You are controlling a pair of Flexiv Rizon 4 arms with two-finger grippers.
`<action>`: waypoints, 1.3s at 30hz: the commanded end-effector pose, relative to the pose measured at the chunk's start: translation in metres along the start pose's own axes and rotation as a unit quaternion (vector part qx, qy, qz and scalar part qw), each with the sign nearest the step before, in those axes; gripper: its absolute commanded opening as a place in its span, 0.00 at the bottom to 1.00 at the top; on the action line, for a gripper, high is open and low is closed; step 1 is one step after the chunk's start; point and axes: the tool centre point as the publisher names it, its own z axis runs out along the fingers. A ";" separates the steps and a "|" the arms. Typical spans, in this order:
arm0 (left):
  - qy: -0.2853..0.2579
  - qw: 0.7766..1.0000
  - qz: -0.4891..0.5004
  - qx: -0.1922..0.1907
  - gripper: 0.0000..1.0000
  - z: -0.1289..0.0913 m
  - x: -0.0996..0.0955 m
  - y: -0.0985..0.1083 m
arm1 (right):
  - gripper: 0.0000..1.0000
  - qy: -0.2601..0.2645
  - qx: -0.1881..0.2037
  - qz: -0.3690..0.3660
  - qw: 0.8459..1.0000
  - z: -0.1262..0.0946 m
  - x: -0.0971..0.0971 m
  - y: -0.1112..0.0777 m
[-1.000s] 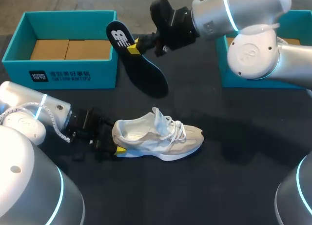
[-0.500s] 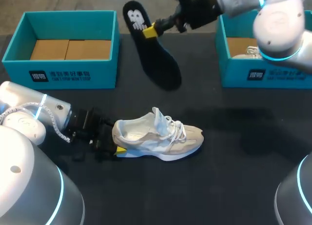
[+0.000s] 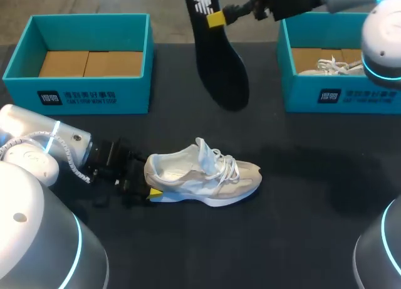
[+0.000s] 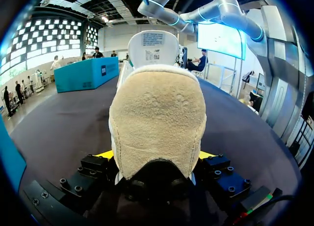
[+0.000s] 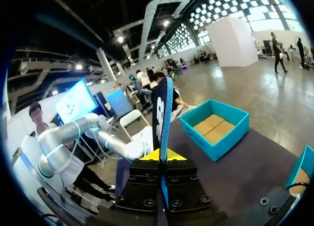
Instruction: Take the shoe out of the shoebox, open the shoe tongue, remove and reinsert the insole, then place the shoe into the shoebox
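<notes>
A white and beige shoe (image 3: 200, 173) lies on its sole on the black table, toe to the right, tongue pulled up. At its heel my left gripper (image 3: 147, 182) has a yellow-tipped finger on each side, shut on the shoe. The left wrist view is filled by the suede heel (image 4: 157, 123), with the left gripper (image 4: 156, 155) clamped around it. The dark insole (image 3: 216, 57) hangs in the air over the far side of the table, between the two boxes. My right gripper (image 3: 216, 18) is shut on its upper end. In the right wrist view the insole (image 5: 162, 113) stands edge-on out of the right gripper (image 5: 161, 156).
A teal shoebox (image 3: 75, 94) with cardboard in its bottom stands at the far left. A second teal shoebox (image 3: 338, 94) at the far right holds another white shoe (image 3: 329, 65). The black tabletop (image 3: 294, 214) stretches in front of and to the right of the shoe.
My right arm has carried the insole upward and to the right, away from the shoe. The left gripper and the shoe have stayed in place.
</notes>
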 end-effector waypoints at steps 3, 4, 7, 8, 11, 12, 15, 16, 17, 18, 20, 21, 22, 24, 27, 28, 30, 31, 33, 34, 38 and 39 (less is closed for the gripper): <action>0.000 1.000 0.000 -0.001 0.00 0.002 -0.001 0.002 | 0.00 0.017 -0.020 0.021 0.999 -0.027 0.023 0.002; 0.000 1.000 0.000 -0.001 0.00 0.002 -0.001 0.002 | 0.00 0.021 -0.022 0.025 0.999 -0.031 0.027 0.004; 0.000 1.000 0.000 -0.001 0.00 0.002 -0.001 0.002 | 0.00 0.037 -0.017 0.035 0.999 -0.040 0.035 0.005; 0.000 1.000 0.000 -0.001 0.00 0.002 -0.001 0.002 | 0.00 0.047 -0.015 0.043 0.998 -0.044 0.040 0.006; 0.000 1.000 0.000 -0.001 0.00 0.002 -0.001 0.002 | 0.00 0.064 -0.006 0.052 0.997 -0.054 0.048 0.007; 0.000 1.000 0.000 -0.001 0.00 0.002 -0.001 0.002 | 0.00 0.070 -0.004 0.055 0.996 -0.058 0.050 0.007; 0.000 1.000 0.000 -0.001 0.00 0.002 -0.001 0.002 | 0.00 0.081 -0.007 0.062 0.995 -0.070 0.058 0.009; 0.000 1.000 0.000 -0.001 0.00 0.002 -0.001 0.002 | 0.00 0.083 -0.007 0.065 0.994 -0.073 0.060 0.009; 0.000 1.000 0.000 -0.001 0.00 0.002 -0.001 0.002 | 0.00 0.083 -0.007 0.067 0.994 -0.077 0.062 0.009; 0.000 1.000 0.000 -0.001 0.00 0.002 -0.001 0.002 | 0.00 0.083 -0.007 0.070 0.994 -0.080 0.064 0.009; 0.000 1.000 0.000 -0.001 0.00 0.002 -0.001 0.002 | 0.00 0.085 -0.008 0.076 0.993 -0.088 0.071 0.009; 0.000 1.000 0.000 -0.001 0.00 0.002 -0.001 0.002 | 0.00 0.085 -0.009 0.077 0.993 -0.092 0.074 0.010; 0.000 1.000 0.000 -0.001 0.00 0.002 -0.001 0.002 | 0.00 0.085 -0.011 0.080 0.993 -0.095 0.078 0.010; 0.000 1.000 0.000 -0.001 0.00 0.002 -0.001 0.002 | 0.00 0.076 -0.007 0.081 0.994 -0.099 0.085 0.011; 0.000 1.000 0.000 -0.001 0.00 0.002 -0.001 0.002 | 0.00 0.062 -0.007 0.086 0.994 -0.105 0.095 0.007; 0.000 1.000 0.000 -0.001 0.00 0.002 -0.001 0.002 | 0.00 0.061 -0.008 0.087 0.994 -0.107 0.098 0.005; 0.000 1.000 0.000 -0.001 0.00 0.002 -0.001 0.002 | 0.00 0.051 -0.011 0.092 0.994 -0.109 0.105 0.003; 0.000 1.000 0.000 -0.001 0.00 0.002 -0.001 0.002 | 0.00 0.048 -0.012 0.094 0.994 -0.110 0.108 0.001; 0.000 1.000 0.000 -0.001 0.00 0.002 -0.001 0.002 | 0.00 0.047 -0.018 0.101 0.994 -0.110 0.113 0.000; 0.000 1.000 0.000 -0.001 0.00 0.002 -0.001 0.002 | 0.00 0.046 -0.018 0.103 0.993 -0.110 0.116 0.000; 0.000 1.000 0.000 -0.001 0.00 0.002 -0.001 0.002 | 0.00 0.044 -0.025 0.111 0.993 -0.111 0.128 -0.001; 0.000 1.000 0.000 -0.001 0.00 0.002 -0.001 0.002 | 0.00 0.042 -0.025 0.112 0.993 -0.111 0.131 -0.002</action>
